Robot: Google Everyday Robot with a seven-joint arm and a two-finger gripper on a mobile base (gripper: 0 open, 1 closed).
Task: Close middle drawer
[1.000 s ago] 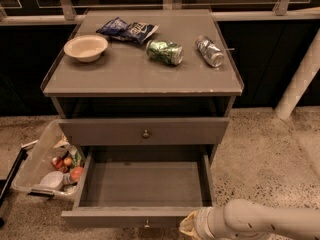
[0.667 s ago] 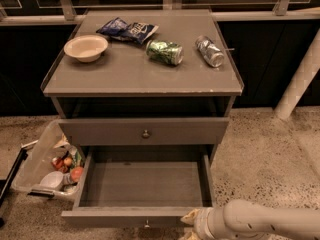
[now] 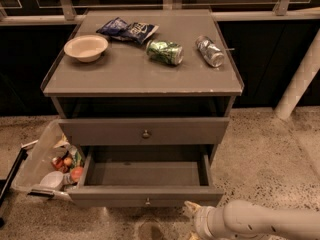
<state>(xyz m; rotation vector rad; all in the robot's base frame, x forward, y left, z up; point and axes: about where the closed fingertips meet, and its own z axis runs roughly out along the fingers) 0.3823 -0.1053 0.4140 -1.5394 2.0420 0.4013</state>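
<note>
The middle drawer (image 3: 145, 196) is pulled out from the grey cabinet, showing its shallow grey inside (image 3: 145, 173) and a small round knob on its flat front. The upper drawer (image 3: 146, 132) above it is nearly shut. My gripper (image 3: 192, 219) sits at the bottom of the view on the end of a white arm. It is just in front of and below the right part of the middle drawer's front. The lowest drawer is hidden.
The cabinet top (image 3: 125, 76) holds a cream bowl (image 3: 86, 47), a blue chip bag (image 3: 127, 30), a green can (image 3: 164, 52) and a silver can (image 3: 209, 51). A clear bin of trash (image 3: 47, 166) stands at the left. A white pole (image 3: 300, 79) leans at the right.
The middle drawer's front sits closer to the cabinet than before, with less of its inside showing. My gripper has stayed about where it was.
</note>
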